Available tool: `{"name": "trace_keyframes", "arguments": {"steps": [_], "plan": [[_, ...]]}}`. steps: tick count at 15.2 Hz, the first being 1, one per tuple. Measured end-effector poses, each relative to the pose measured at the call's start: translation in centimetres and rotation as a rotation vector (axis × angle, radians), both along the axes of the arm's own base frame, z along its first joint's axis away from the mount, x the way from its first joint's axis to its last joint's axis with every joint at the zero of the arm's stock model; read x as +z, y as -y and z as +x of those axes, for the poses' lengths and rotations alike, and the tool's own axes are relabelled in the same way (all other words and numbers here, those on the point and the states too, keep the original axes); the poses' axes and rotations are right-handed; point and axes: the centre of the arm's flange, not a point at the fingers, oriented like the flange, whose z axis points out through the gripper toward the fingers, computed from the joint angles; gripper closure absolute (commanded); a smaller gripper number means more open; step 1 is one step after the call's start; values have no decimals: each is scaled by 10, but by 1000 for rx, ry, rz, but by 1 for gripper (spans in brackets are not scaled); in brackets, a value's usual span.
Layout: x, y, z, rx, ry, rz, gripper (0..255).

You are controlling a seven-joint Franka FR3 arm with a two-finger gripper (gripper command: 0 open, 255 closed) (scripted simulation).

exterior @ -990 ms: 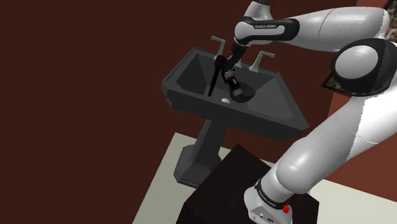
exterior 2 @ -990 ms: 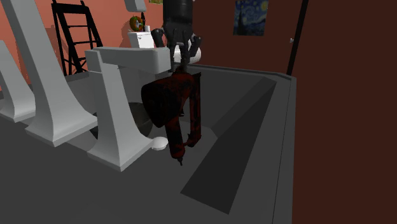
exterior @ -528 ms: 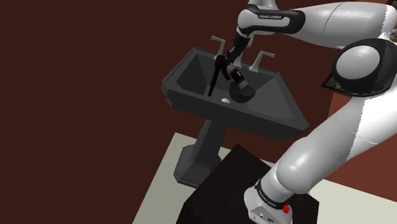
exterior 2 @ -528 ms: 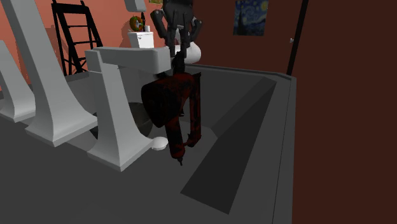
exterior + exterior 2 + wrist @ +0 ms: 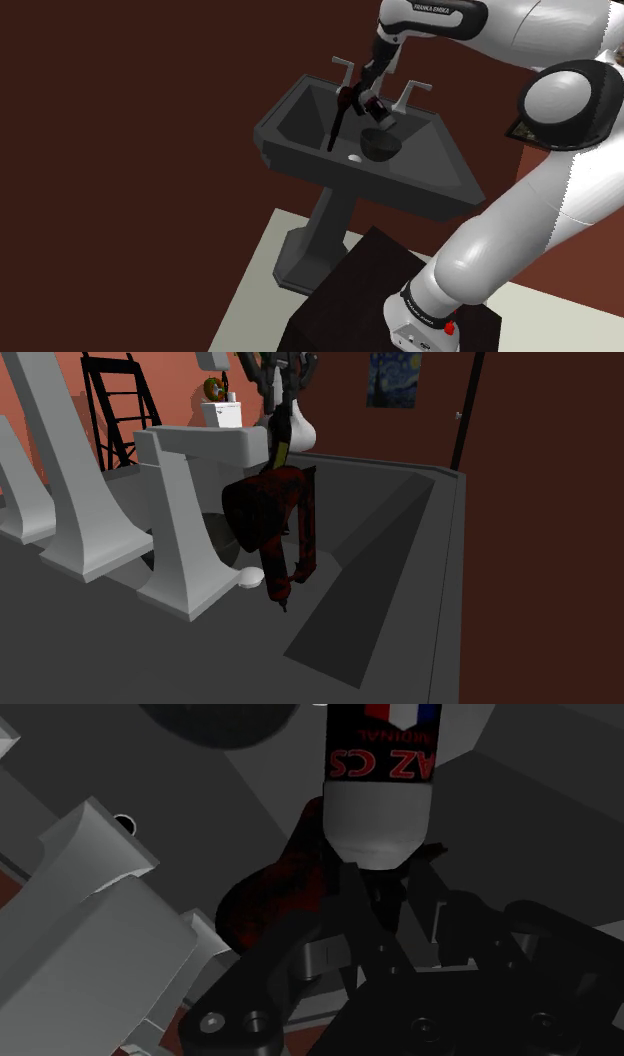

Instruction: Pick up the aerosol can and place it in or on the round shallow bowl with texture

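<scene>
Fingers closed on the cap end of the aerosol can. The can is clasped between them. Its white shoulder and dark lettered band run out beyond the tips, but its long axis is tilted at a marked angle to the line of the fingers.

In the shoulder view the can hangs clear above the basin of the sink, close to the back rim between the two tap handles. Its free end points down into the basin.

A dark red object on a black stem stands just beside the can, on the shoulder view's left.

The bowl, dark and round, sits in the basin just below the can's free end, slightly to the shoulder view's right.

Judgement: the placement turns on this small offset. The move needs a short shift to the shoulder view's right, then a descent base first. The can is not yet over the bowl's centre.
</scene>
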Motion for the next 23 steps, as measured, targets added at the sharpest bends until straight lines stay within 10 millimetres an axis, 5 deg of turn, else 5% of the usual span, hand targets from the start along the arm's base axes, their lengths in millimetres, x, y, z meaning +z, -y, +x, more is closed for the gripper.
{"name": "trace_keyframes", "arguments": {"steps": [5,14,15,20,23], "plan": [[26,11,-10,0,0,0,255],[69,78,-82,8,-21,32,255],[70,78,-83,7,-20,31,0],[51,81,-96,44,30,49,0],[17,80,-92,-88,16,43,0]]}}
